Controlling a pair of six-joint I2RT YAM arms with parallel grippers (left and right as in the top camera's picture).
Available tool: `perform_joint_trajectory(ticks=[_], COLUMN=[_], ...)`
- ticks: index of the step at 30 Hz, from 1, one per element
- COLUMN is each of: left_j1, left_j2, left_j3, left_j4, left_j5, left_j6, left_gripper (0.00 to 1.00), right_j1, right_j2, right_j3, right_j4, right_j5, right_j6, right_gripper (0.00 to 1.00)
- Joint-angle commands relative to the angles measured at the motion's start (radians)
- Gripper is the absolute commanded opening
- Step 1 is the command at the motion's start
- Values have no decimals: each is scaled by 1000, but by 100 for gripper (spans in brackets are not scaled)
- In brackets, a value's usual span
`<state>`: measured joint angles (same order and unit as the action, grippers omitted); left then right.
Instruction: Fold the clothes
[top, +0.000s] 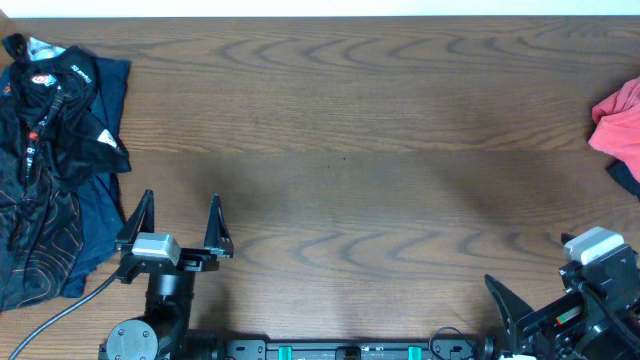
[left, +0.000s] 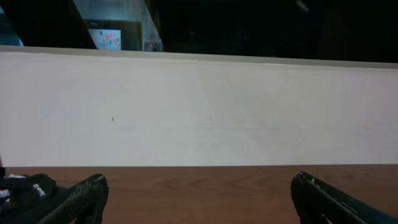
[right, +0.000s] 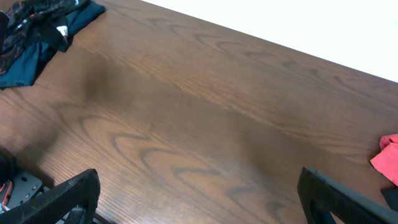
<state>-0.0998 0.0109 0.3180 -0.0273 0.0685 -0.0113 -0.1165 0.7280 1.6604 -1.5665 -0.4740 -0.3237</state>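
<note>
Lying crumpled at the right edge of the worktop, the clothes are showing only as a coral-red bunch that is partly running out of the overhead frame, so neither lettering nor label is showing. Judging by the soft folds, the cloth is going to handle light and limp, sagging from whatever point is pinched and dragging easily over the wood. A collar, seam or hem is looking like the best hold, though no such edge is readable. The left pincer is poised at the worktop's near-left part with fingers spread wide and holding nothing; the right pincer is sitting at the near-right corner, likewise gaping and empty. The overhead view is giving the whole layout, including a dark heap of garments at the worktop's left end. The right wrist view is catching just a red corner of the clothes at its margin, while the left wrist view is facing a pale wall beyond the worktop's far edge — the red cloth is not appearing there at all.
</note>
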Motion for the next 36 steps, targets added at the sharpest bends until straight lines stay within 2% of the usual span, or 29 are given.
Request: perform_joint_trajectory(ticks=[1,7,14,23,29,36], left_j1=[5,14,21,21,21,21], left_j2=[-9,-9,-10,-10,-10,-10], left_j3=[-32,-109,-211,-252,-311,-314], left_j4=[1,16,104,107,137,68], left_j5=[-9,-8,-9,6,13,22], left_j6=[-11,-11,0,63,59,60], left_gripper=[95,95,95,95,95,95], right_j1=[6,6,6,6,6,6], right_j2=[0,0,0,0,0,0], right_j3=[-1,-1,-1,-1,-1,-1], right_j4=[-1,-1,-1,-1,-1,-1], right_j5=[0,0,0,0,0,0], right_j6=[-10,-10,-10,-10,-10,-10], right_gripper=[99,99,99,99,99,99])
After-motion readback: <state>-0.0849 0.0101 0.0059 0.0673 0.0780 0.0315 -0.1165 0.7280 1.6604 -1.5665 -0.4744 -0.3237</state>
